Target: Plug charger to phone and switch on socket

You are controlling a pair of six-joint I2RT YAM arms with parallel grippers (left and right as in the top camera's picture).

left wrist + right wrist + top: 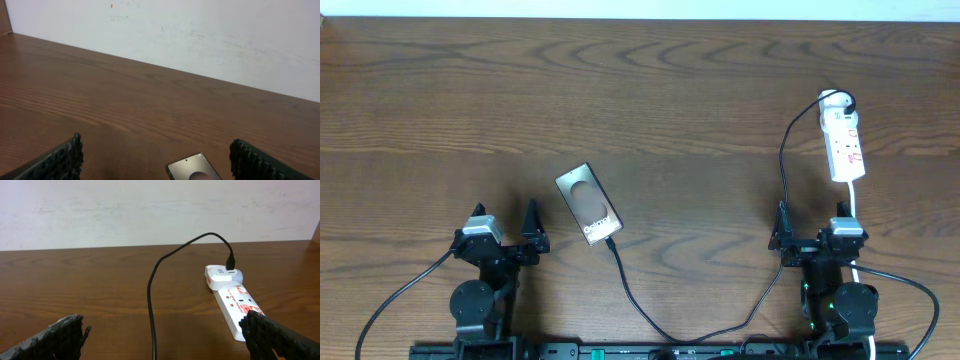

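Wooden counter [640,90] holds the phone [588,204] with the charger [628,290] tip seemingly plugged. Left fingers [55,162] and right fingers [280,337] stand apart, so pressing the socket [845,145] switch remains.

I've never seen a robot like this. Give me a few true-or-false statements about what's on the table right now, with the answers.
1. The phone lies flat on the table. True.
2. The left gripper is holding the phone. False: it is open and empty, and the phone lies apart from it.
3. The charger cable runs to a white adapter at the far end of the socket strip. True.
4. The socket strip sits on the robot's left side. False: it lies on the right, beyond the right gripper.
5. The right gripper is clamped on the charger cable. False: it is open and holds nothing.
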